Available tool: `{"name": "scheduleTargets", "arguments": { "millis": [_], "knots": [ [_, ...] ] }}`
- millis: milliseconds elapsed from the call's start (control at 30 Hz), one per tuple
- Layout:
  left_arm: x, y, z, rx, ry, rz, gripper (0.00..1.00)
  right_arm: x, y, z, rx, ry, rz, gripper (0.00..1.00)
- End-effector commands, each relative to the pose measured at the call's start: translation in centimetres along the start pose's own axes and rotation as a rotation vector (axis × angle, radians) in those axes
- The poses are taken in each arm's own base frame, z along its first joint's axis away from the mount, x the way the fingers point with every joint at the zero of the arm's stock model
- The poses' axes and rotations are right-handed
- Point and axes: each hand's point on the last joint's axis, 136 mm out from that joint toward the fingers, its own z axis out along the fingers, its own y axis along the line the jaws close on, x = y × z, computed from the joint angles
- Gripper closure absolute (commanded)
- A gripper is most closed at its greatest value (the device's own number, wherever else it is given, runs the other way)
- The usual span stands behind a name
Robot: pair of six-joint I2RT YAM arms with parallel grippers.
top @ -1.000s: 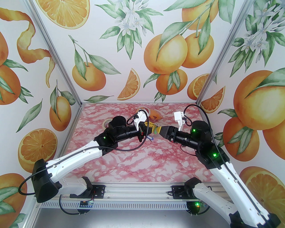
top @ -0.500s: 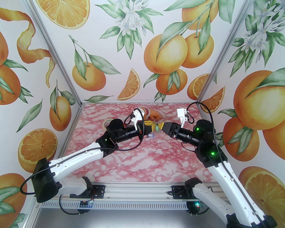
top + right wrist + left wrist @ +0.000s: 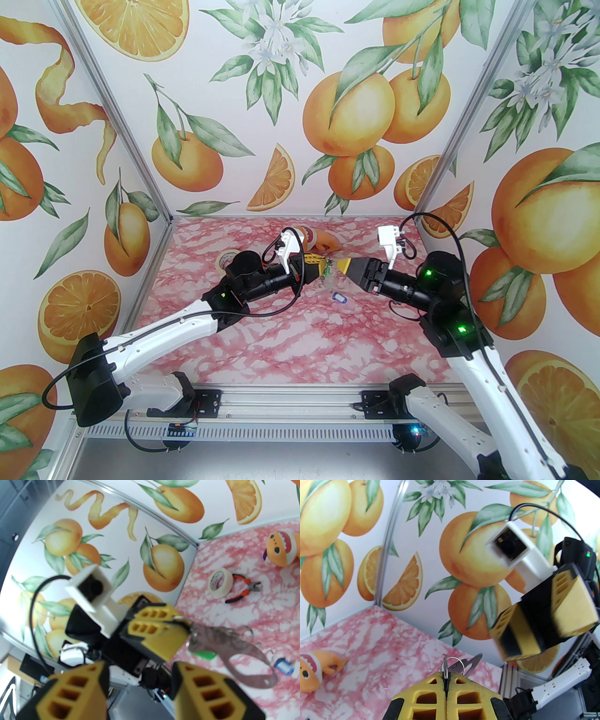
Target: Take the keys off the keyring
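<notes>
My left gripper (image 3: 323, 269) is shut on one of the keyring's small rings (image 3: 445, 667), held above the table. The dark grey D-shaped keyring (image 3: 236, 653) hangs from those fingertips, blurred in the right wrist view. A green key tag (image 3: 206, 654) still hangs right by the loop. The blue key tag with its white label (image 3: 338, 296) still hangs from the bunch above the table, also seen in the right wrist view (image 3: 283, 665). My right gripper (image 3: 344, 266) faces the left one, a little apart from the keyring, open with nothing between its fingers (image 3: 194, 686).
A roll of beige tape (image 3: 220, 582) and red-handled pliers (image 3: 243, 589) lie at the back left of the pink marbled table (image 3: 300, 342). An orange toy fish (image 3: 282, 548) rests near the back wall. Printed walls close in three sides.
The blue key tag has swung to the right on the hanging bunch. My right gripper has drawn back to the right, away from the keyring. The left gripper stays shut.
</notes>
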Motion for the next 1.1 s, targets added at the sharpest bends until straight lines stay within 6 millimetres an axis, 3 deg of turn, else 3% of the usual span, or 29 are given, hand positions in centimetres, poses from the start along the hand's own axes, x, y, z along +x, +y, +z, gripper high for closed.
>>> {"name": "scheduleTargets", "arguments": {
  "millis": [0, 200, 467, 667, 867, 1067],
  "knots": [
    [-1.6, -0.5, -0.2, -0.009, -0.032, 0.016, 1.00, 1.4, -1.6, 0.1, 0.099, 0.019, 0.023, 0.50],
    [-1.6, -0.7, -0.1, -0.015, -0.012, 0.024, 1.00, 2.1, -2.7, 1.2, 0.173, 0.033, -0.017, 0.48],
    [-1.8, -1.4, -0.4, -0.007, -0.011, 0.028, 1.00, 0.8, -3.8, 2.6, 0.185, -0.011, -0.049, 0.49],
    [-2.2, -1.8, -0.7, 0.006, -0.017, 0.030, 1.00, 0.0, -4.5, 2.8, 0.149, -0.056, -0.032, 0.57],
    [-2.3, -2.0, -0.7, 0.011, -0.020, 0.025, 1.00, 0.4, -5.9, 2.9, 0.202, -0.032, -0.064, 0.61],
    [-2.7, -2.8, -0.5, 0.042, -0.025, 0.013, 1.00, 0.3, -5.4, 3.8, 0.134, -0.033, -0.060, 0.65]
  ]
}}
